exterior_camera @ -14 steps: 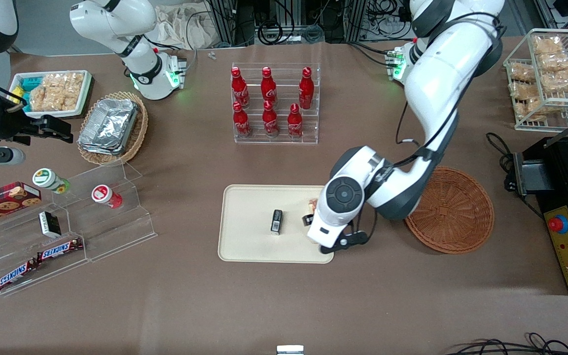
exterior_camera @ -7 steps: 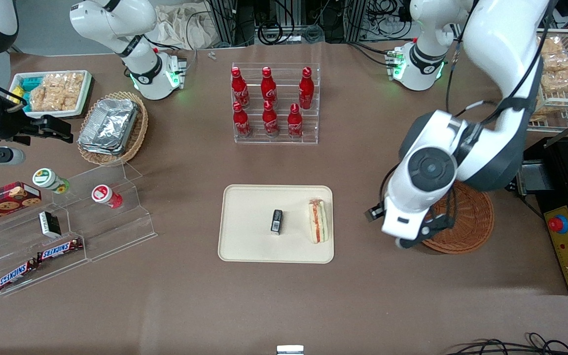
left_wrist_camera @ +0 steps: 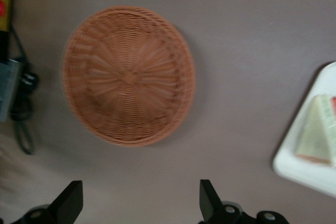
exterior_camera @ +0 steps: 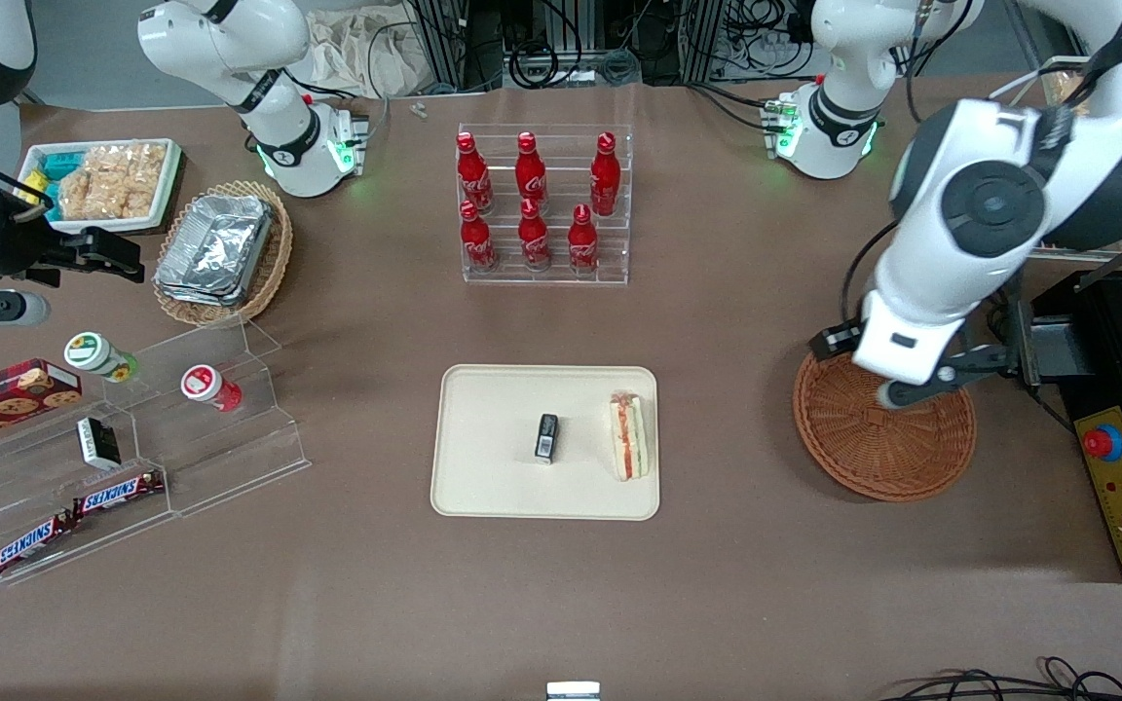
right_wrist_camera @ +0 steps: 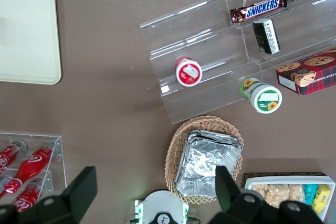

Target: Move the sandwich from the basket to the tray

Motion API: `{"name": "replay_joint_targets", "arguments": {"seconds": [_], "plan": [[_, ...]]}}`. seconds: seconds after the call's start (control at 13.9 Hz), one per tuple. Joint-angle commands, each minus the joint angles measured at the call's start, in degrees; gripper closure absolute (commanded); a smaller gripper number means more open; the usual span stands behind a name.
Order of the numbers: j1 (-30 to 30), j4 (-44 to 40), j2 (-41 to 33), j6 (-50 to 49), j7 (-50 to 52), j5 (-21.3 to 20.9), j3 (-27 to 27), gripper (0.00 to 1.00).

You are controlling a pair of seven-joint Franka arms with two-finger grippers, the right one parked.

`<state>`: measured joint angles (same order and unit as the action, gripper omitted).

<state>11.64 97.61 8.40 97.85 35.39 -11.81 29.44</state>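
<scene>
Well, the big white left arm has swung right away from the middle of the table and now hangs high over the basket (exterior_camera: 884, 428), toward its own end of the table. A second ago it was bent low over the tray (exterior_camera: 483, 477), hiding one end of it; half a second ago it was only partway back. Its gripper (left_wrist_camera: 140, 203) looks straight down past the basket's rim, fingers (left_wrist_camera: 209, 199) spread wide with nothing between them.

That retreat tells me the job is as good as done. The tray sits where it was, and the sandwich (exterior_camera: 628, 437) lies flat on it, near the edge closest to the basket, filling stripe facing up. From the wrist camera the sandwich (left_wrist_camera: 319, 136) shows at the tray's corner (left_wrist_camera: 294, 166).

The basket is bare inside, just weave. A small black packet (exterior_camera: 546, 436) rests mid-tray, beside the sandwich but apart from it, unmoved across all three looks.
</scene>
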Motion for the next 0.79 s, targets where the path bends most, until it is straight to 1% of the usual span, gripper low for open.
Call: {"name": "replay_joint_targets", "arguments": {"seconds": [0.0, 0.14, 0.29, 0.43, 0.58, 0.72], "plan": [[6.4, 2.6, -4.3, -1.8, -13.7, 1.7, 0.4, 0.00], [10.5, 2.2, -5.3, -2.4, -19.8, 3.6, 0.3, 0.00], [13.8, 1.2, -5.7, -3.8, -25.9, 3.9, 0.2, 0.00], [16.3, -2.7, -4.6, -5.6, -31.4, 5.2, 0.2, 0.00], [16.8, -8.5, -0.9, -7.5, -32.0, 5.0, 0.1, 0.00], [16.9, -11.3, 0.6, -7.6, -31.9, 5.0, 0.1, 0.00]]}}
